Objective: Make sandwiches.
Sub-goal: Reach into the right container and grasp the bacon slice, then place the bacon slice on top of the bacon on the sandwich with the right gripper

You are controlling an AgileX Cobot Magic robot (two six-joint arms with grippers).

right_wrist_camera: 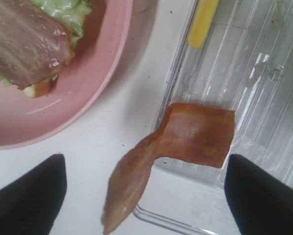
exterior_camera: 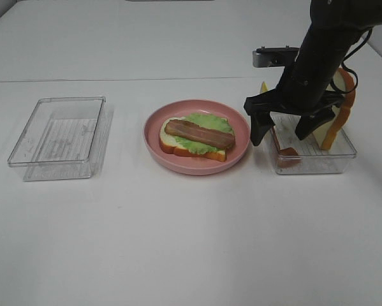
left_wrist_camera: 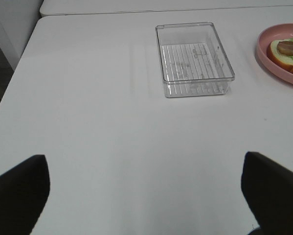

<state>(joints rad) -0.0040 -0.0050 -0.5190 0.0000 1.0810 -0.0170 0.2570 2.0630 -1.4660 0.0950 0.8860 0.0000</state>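
Sandwich sitting half-built (bread, lettuce, one bacon layer) on the pink plate at mid-table, with the right gripper hovering over the right tray.

The left gripper is idling over bare table short of the left tray, its jaws wide apart and empty. The right gripper's jaws are also standing wide and gripping nothing. They are straddling a loose bacon strip that is draping across the tray wall, one end outside. A leaning bread slice and a cheese slice are sharing that tray. Probable faults: the jaws pinching the clear wall along with the limp strip and dragging the tray, the strip slipping free if caught by one end only, or the fingers toppling the leaning bread.
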